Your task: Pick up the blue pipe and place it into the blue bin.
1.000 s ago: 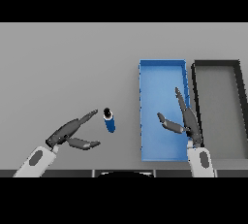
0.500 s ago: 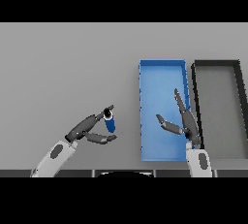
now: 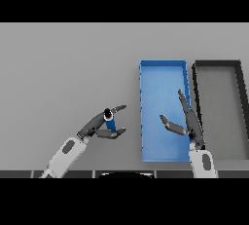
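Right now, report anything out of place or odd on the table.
Nothing stands out. The blue pipe sits between the left hand's fingers, beside the blue bin; the right hand hovers open over the bin.

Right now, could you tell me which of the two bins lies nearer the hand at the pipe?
The blue bin; the black bin sits beyond it, farther from the left hand around the blue pipe.

One head view looks steeply down on the grey worktop (image 3: 58,63) from the 6 o'clock edge, facing 12 o'clock.
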`<control>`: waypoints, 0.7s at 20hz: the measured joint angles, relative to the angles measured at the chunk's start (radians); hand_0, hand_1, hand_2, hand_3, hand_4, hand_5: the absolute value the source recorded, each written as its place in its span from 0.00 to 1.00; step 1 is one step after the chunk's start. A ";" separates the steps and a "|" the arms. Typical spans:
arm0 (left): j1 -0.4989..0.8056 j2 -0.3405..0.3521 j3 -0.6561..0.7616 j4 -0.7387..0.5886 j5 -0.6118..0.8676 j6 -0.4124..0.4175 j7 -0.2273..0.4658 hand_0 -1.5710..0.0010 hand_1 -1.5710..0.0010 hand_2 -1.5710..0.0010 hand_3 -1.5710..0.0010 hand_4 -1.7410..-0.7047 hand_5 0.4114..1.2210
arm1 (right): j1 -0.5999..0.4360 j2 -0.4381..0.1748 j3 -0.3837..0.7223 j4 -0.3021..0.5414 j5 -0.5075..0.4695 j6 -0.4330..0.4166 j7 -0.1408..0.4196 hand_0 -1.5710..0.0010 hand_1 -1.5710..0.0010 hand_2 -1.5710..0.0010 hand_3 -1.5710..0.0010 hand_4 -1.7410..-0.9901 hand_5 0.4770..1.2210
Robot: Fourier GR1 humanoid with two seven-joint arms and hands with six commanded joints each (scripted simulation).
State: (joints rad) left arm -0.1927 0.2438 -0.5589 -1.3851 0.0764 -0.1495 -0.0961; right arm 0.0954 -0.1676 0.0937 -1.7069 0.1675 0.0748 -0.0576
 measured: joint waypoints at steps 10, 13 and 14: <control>0.038 -0.055 -0.033 -0.030 0.018 0.009 -0.021 0.15 0.12 0.11 0.13 0.17 0.91 | -0.009 -0.001 -0.002 -0.001 0.003 -0.005 0.007 1.00 1.00 1.00 1.00 0.75 0.11; 0.032 -0.061 -0.042 -0.016 -0.009 0.024 -0.056 0.08 0.06 0.05 0.07 0.22 0.95 | -0.026 0.011 0.001 0.027 0.007 -0.010 0.021 1.00 1.00 1.00 1.00 0.76 0.11; 0.025 -0.059 -0.029 -0.017 -0.011 0.027 -0.066 0.06 0.05 0.04 0.05 0.23 0.96 | -0.010 0.002 -0.001 0.012 0.005 -0.004 -0.007 1.00 1.00 1.00 1.00 0.77 0.11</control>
State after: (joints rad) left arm -0.1682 0.1843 -0.5880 -1.4022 0.0652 -0.1224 -0.1619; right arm 0.0856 -0.1656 0.0929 -1.6951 0.1722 0.0706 -0.0645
